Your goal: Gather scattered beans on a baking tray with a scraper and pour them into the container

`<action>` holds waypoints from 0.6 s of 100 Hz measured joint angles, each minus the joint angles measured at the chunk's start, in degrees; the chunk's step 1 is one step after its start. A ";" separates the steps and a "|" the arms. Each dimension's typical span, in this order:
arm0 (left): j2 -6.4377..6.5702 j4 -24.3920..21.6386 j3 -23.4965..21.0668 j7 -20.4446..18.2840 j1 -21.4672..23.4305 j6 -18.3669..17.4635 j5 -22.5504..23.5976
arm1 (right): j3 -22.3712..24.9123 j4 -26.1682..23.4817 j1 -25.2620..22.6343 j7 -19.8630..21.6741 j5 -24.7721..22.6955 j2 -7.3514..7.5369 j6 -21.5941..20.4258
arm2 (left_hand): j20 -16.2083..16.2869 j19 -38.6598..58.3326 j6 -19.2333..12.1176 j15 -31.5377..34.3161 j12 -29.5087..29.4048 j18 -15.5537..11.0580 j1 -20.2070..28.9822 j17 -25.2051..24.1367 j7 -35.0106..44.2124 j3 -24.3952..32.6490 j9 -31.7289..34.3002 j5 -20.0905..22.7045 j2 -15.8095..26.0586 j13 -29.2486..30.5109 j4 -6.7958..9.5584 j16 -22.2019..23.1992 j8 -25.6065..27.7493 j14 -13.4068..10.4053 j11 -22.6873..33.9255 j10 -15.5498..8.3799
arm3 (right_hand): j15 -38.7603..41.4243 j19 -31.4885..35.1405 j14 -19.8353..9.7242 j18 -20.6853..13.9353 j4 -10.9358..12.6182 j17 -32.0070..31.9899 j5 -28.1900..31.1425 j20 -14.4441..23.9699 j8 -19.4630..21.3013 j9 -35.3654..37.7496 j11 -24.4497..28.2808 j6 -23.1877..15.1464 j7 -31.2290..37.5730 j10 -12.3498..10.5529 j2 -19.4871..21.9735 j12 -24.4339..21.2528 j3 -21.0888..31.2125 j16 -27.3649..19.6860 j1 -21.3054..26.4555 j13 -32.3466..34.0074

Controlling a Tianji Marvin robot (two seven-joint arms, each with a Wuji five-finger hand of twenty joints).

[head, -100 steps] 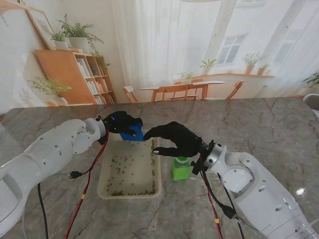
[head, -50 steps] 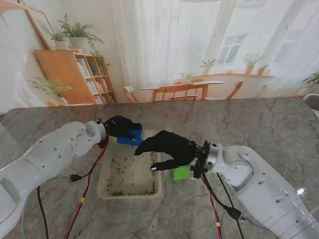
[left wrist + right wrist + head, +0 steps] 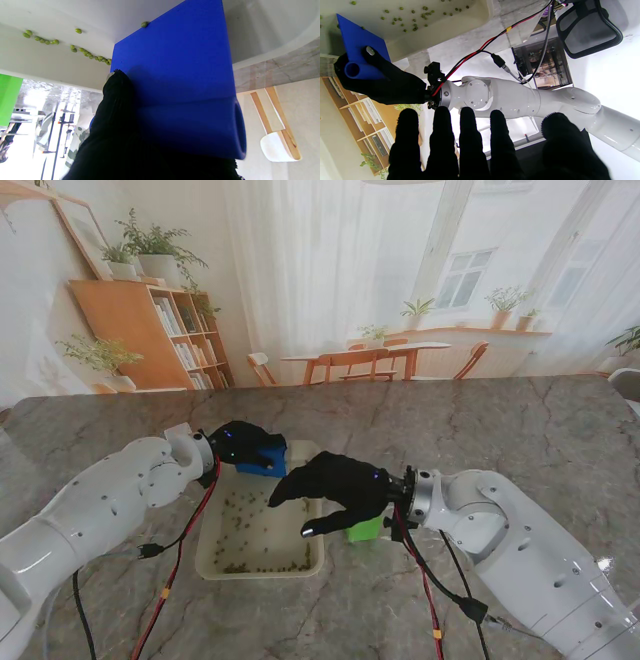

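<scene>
Blue scraper sits gripped in the left hand at the tray's far edge, its flat blade angled down into the tray. The left wrist view shows the black fingers wrapped round the rolled handle end, with the blade's edge meeting the tray floor and one bean touching its corner. The right wrist view shows the same grip from the side (thumb lying across the blade).

Beans lie scattered over the tray floor, with a denser row along the wall nearest me; in the left wrist view a line of them runs along the right wall beside the blade.

The right hand hovers over the tray's right rim, holding nothing, fingers spread and reaching left toward the scraper. Its wrist view shows all four fingers and the thumb apart, with nothing between them.

The green container stands on the marble table just beside the tray's right side, mostly hidden under the right hand. A red and black cable hangs from the left wrist down past the tray's left side.
</scene>
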 measured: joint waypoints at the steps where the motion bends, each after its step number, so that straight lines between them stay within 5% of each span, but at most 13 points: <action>1: 0.05 -0.14 -0.15 -0.05 0.11 0.00 0.08 | 0.03 -0.12 -0.08 0.02 -0.06 0.01 0.14 | 0.00 0.00 0.00 0.00 0.00 -0.26 0.00 0.04 0.01 0.00 0.00 0.00 0.00 0.01 0.00 0.00 -0.03 -0.01 0.00 0.00 | 0.00 0.00 0.02 0.00 0.00 0.00 0.00 0.00 0.00 0.00 0.00 0.04 0.00 0.01 0.00 0.00 0.00 0.00 0.01 0.00; 60: 2.70 -12.75 -14.66 -10.82 11.17 0.81 1.62 | 1.99 -3.80 -3.31 -1.36 -3.94 0.13 0.62 | -0.06 1.24 1.46 -2.25 -3.64 -1.03 -0.04 6.55 -0.88 -0.53 2.49 2.42 -1.12 4.15 0.00 -0.06 -3.55 -0.28 0.07 0.86 | -0.01 0.00 0.04 -0.02 0.00 0.00 0.00 0.00 0.00 -0.04 0.00 0.13 -0.07 0.01 0.01 -0.04 -0.68 -0.01 0.07 0.00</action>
